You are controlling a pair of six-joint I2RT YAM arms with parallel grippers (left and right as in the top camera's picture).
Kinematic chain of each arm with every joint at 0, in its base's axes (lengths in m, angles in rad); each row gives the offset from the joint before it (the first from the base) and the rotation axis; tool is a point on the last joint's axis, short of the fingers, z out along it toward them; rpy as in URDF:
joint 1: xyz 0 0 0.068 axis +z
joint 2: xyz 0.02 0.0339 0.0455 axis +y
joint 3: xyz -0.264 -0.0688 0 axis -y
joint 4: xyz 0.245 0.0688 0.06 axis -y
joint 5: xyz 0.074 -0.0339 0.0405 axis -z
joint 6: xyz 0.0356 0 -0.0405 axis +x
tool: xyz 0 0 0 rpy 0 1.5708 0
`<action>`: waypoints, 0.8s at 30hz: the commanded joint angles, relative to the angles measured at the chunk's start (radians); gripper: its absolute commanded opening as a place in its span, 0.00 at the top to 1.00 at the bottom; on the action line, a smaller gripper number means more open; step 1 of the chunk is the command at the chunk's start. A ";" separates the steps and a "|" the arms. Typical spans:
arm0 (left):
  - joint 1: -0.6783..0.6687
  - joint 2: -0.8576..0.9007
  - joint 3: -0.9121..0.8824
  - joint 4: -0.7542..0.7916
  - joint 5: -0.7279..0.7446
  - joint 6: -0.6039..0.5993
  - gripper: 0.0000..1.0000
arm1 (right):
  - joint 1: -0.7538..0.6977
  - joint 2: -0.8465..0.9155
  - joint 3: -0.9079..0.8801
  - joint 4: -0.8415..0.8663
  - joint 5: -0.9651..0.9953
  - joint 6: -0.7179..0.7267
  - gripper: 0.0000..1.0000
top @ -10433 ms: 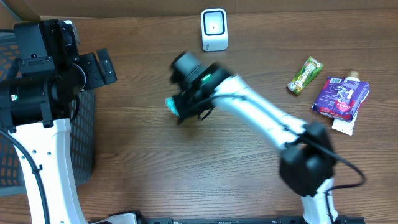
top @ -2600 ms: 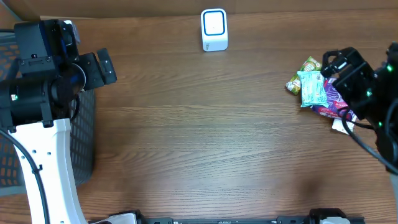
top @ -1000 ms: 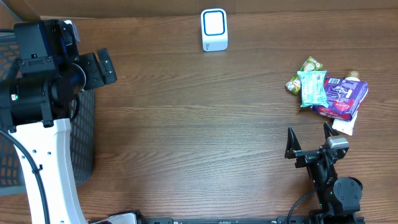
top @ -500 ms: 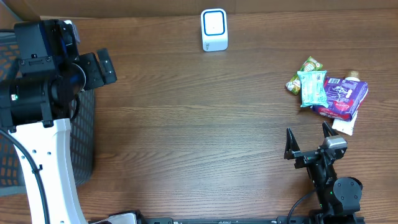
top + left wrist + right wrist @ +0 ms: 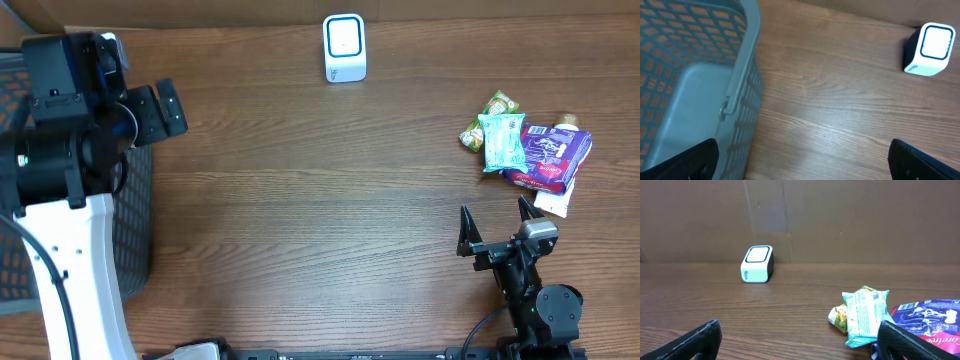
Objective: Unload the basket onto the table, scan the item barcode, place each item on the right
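The teal packet (image 5: 502,142) overlaps the purple pouch (image 5: 550,155) well right of the scanner (image 5: 345,47); left gripper (image 5: 805,160) and right gripper (image 5: 497,228) gape empty.

Wood-grain table (image 5: 300,220), brown, perhaps cardboard, backdrop (image 5: 840,220)

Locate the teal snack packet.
Overhead view: the teal snack packet lies on the right side of the table, across the green snack bar and against the purple pouch.

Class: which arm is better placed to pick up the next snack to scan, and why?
Right. The right gripper, open, sits near the snacks, facing them; the left gripper hangs by the basket, far from them.
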 commanded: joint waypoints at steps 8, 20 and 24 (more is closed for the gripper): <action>-0.010 -0.581 -0.752 0.668 0.326 0.305 0.00 | 0.005 -0.013 -0.011 0.003 -0.002 -0.004 0.00; -0.083 -1.169 -1.586 1.323 0.288 0.287 0.00 | 0.005 -0.013 -0.011 0.003 -0.002 -0.004 0.00; -0.080 -1.265 -1.727 1.400 0.221 0.286 0.01 | 0.005 -0.013 -0.011 0.003 -0.002 -0.004 0.00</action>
